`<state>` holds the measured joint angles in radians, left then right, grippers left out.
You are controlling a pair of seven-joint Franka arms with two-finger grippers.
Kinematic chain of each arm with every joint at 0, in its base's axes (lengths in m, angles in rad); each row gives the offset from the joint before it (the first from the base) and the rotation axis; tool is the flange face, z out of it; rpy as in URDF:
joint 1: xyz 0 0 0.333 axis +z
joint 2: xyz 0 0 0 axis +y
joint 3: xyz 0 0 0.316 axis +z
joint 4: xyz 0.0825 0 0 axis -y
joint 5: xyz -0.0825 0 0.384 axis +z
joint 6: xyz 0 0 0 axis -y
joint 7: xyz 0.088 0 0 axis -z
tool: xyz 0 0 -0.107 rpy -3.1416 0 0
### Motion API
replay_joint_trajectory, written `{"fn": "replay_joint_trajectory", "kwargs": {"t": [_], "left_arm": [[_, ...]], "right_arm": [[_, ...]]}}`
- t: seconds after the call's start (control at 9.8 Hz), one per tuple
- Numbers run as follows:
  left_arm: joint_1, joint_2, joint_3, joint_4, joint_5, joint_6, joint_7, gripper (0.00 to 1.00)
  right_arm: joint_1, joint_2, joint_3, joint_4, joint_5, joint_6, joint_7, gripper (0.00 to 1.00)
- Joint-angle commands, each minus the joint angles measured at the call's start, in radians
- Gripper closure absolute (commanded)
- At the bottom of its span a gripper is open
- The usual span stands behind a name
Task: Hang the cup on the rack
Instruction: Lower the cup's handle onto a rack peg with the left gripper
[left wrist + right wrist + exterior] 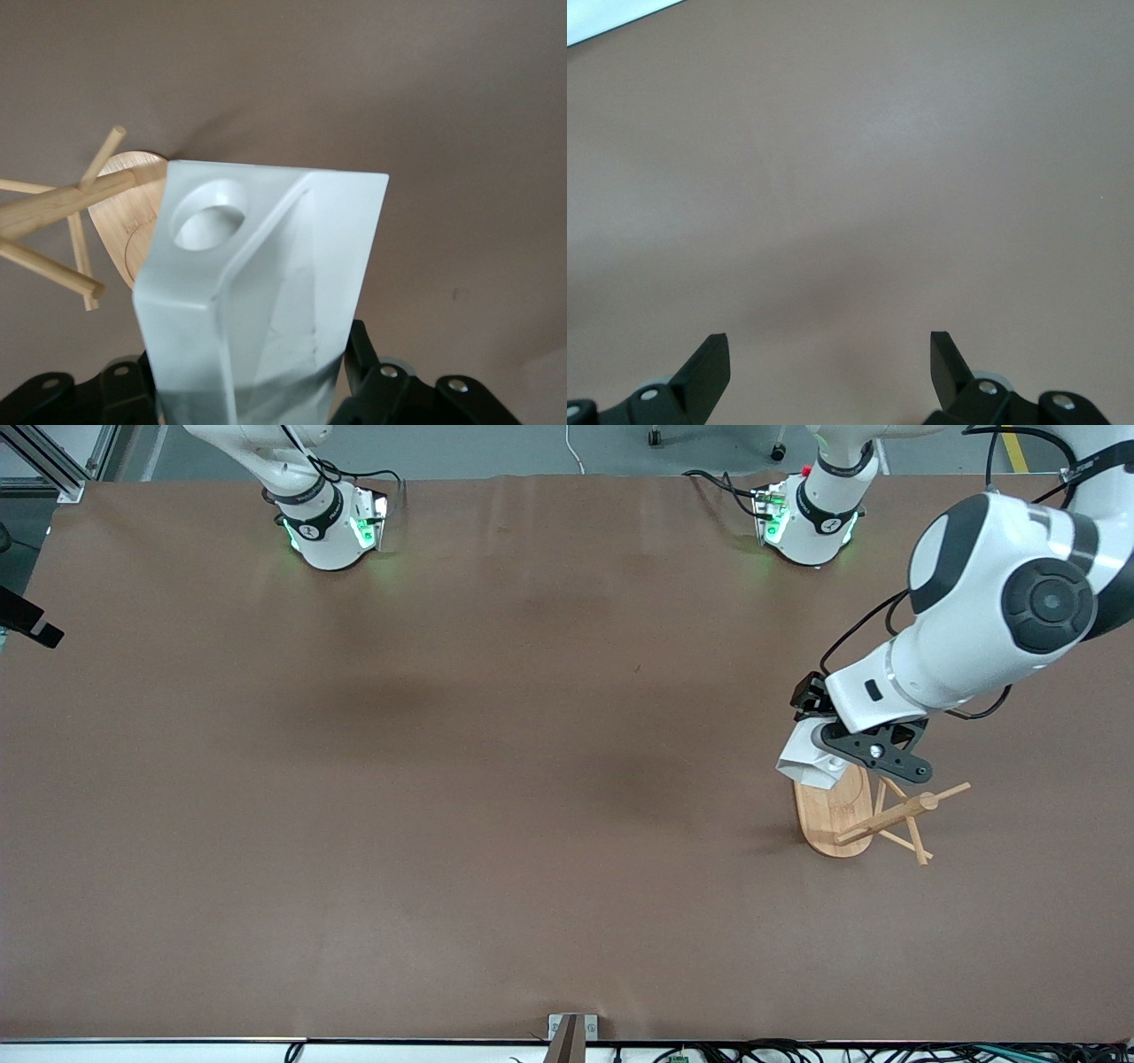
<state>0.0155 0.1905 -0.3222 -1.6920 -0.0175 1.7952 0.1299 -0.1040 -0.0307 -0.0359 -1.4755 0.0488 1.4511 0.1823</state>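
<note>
The cup [811,760], clamped in our left gripper [873,751], hangs over the rack [873,819] base's 12 o'clock edge. Our right gripper [830,354] waits spread open above bare table [443,779].

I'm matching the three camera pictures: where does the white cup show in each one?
Front view: the cup is in the left gripper, over the rack's base.
Left wrist view: the cup fills the middle, its handle hole facing the camera.
Right wrist view: not in it.
Shared landmark: the bamboo rack.
</note>
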Motion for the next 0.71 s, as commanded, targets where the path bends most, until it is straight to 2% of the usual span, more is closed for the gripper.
{"fn": "replay_joint_trajectory", "kwargs": {"t": [0.0,0.31,0.61], "left_arm": [[0.009,-0.095,0.023,-0.22,-0.016,0.133,0.092,0.91],[0.008,-0.105,0.06,-0.337,-0.021,0.256,0.151,0.92],[0.008,-0.1,0.092,-0.367,-0.021,0.296,0.195,0.92]], "right_arm": [[0.01,0.015,0.001,0.018,-0.026,-0.011,-0.055,0.0],[0.02,0.015,0.001,0.02,-0.064,-0.012,-0.09,0.0],[0.018,0.015,-0.001,0.018,-0.064,-0.011,-0.09,0.0]]}}
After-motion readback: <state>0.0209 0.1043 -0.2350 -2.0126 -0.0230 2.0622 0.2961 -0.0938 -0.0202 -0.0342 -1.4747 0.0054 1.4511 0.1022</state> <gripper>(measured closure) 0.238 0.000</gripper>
